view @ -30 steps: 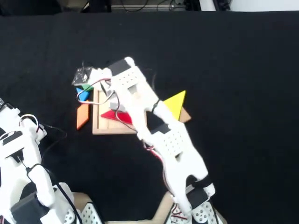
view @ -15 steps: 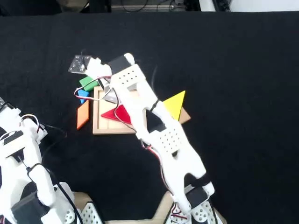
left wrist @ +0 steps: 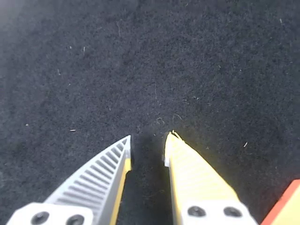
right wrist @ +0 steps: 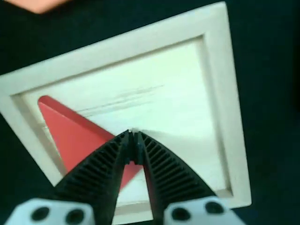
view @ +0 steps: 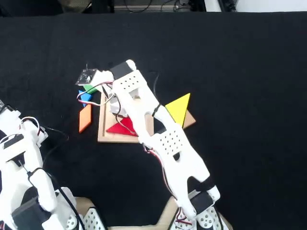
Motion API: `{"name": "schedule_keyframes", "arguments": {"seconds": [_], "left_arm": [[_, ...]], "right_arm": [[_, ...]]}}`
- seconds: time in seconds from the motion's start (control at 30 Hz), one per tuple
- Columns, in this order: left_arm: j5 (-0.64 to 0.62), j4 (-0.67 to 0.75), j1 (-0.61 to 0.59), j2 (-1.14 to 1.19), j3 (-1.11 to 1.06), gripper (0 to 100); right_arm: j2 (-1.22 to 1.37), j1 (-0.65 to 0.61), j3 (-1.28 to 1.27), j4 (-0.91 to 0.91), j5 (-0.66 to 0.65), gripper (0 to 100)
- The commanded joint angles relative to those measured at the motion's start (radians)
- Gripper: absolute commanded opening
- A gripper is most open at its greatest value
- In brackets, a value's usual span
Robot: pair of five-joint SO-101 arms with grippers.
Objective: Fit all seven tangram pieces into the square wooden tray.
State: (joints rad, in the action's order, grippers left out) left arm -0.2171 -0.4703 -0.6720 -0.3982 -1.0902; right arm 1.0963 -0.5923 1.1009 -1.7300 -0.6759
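Now | 1 tray (view: 101,125) | 1 red triangle (view: 121,127) inside | 1 yellow triangle (view: 179,108) outside

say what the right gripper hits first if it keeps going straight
Probably the edge of the red triangle in the wooden tray, or the bare tray floor just beside it; depth is unclear.

The left gripper (left wrist: 149,137) hung above a black fuzzy cloth (left wrist: 154,61) that was flecked with pale lint. Its two tapered prongs stood a little apart at the tips, with bare cloth showing in the gap and nothing held between them. One was a grey ribbed finger (left wrist: 101,173) with a yellow inner edge, and the other a yellow ribbed finger (left wrist: 192,178). Dark screw heads (left wrist: 40,217) sat in the white base of each. Beside the yellow finger, the corner of an orange flat piece (left wrist: 286,206) lay on the cloth, cut off by the frame edge.
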Motion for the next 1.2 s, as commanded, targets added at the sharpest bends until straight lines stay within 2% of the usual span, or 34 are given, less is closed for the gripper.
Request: {"name": "schedule_keyframes", "arguments": {"seconds": [0.0, 0.23, 0.47, 0.6, 0.67, 0.83, 0.93, 1.03, 1.13, 1.17], "left_arm": [[-0.008, 0.020, 0.013, -0.012, 0.022, 13], [-0.008, 0.020, 0.013, -0.012, 0.022, 13], [-0.008, 0.020, 0.013, -0.012, 0.022, 13], [-0.008, 0.020, 0.033, -0.012, 0.021, 13], [-0.008, 0.020, 0.033, -0.012, 0.022, 13], [-0.002, 0.020, 0.061, -0.003, 0.028, 13], [0.060, 0.020, 0.094, -0.003, 0.022, 13], [0.078, 0.017, 0.105, -0.003, 0.021, 13], [0.081, 0.014, 0.105, -0.003, 0.021, 13], [0.083, 0.014, 0.105, -0.003, 0.021, 13]], "right_arm": [[-0.070, -0.041, -0.047, -0.037, 0.018, 1.1], [-0.257, -0.078, -0.205, -0.037, 0.011, 1.1], [-0.549, 0.101, -0.214, -0.037, 0.032, 1.1], [-0.792, 0.235, -0.237, -0.037, 0.192, 1.1], [-0.908, 0.273, -0.326, -0.037, 0.241, 1.1], [-1.162, 0.330, -0.705, -0.031, 0.229, 1.1], [-1.288, 0.367, -0.937, 0.041, 0.236, 1.5], [-1.330, 0.399, -1.196, 0.227, 0.282, 10.9], [-1.299, 0.436, -1.383, 0.428, 0.391, 25.2], [-1.280, 0.448, -1.411, 0.476, 0.431, 27.1]]}}
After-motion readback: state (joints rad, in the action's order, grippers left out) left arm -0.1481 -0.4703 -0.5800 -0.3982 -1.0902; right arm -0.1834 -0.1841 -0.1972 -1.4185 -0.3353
